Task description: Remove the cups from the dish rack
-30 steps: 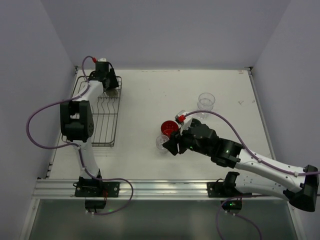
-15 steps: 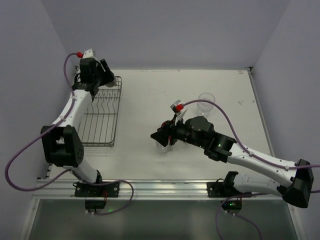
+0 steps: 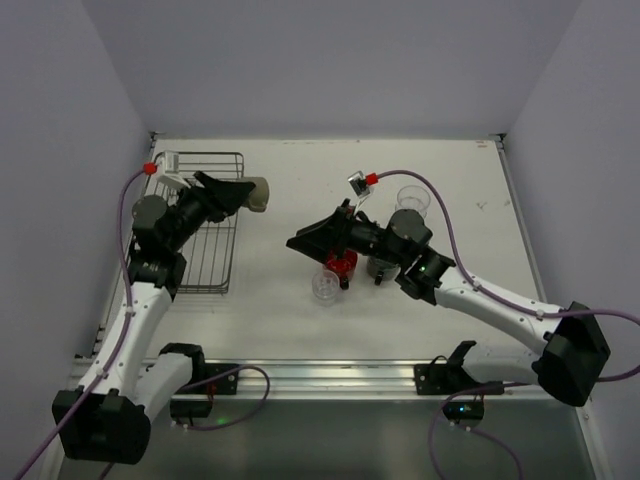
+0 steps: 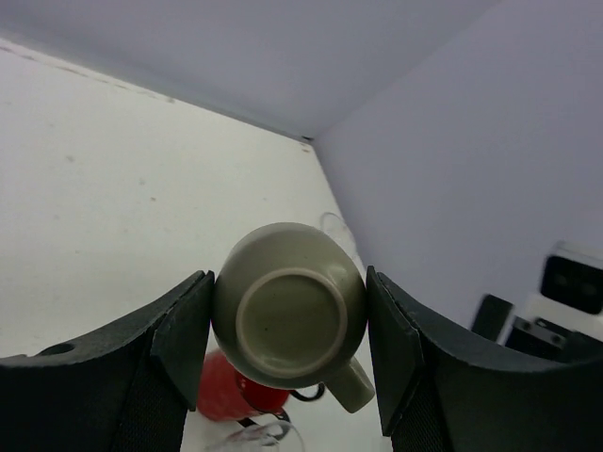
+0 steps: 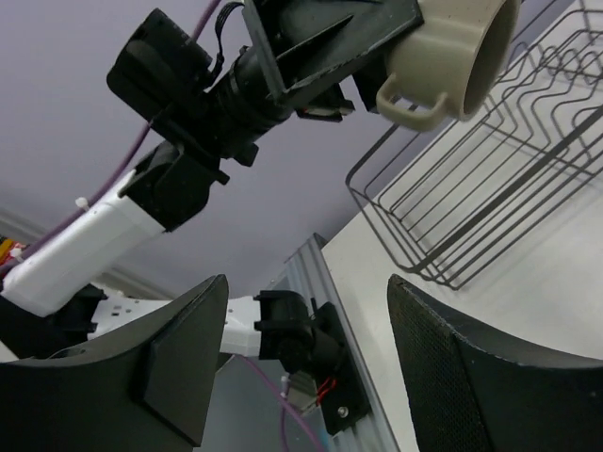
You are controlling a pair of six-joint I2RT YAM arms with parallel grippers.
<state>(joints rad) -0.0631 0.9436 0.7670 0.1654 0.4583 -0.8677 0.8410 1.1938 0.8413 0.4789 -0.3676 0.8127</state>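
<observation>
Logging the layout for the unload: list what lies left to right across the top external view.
dish rack → greyish-tan cup → near clear tumbler → red mug → dark mug → far clear tumbler

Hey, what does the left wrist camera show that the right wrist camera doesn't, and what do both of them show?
Only the left wrist view: the underside of the greyish-tan cup, with the red mug and a clear tumbler's rim beyond it. Only the right wrist view: the dish rack, the left arm, the cup's open mouth and handle, and the right fingers spread with nothing between them. Both: that cup clamped between the left fingers.
</observation>
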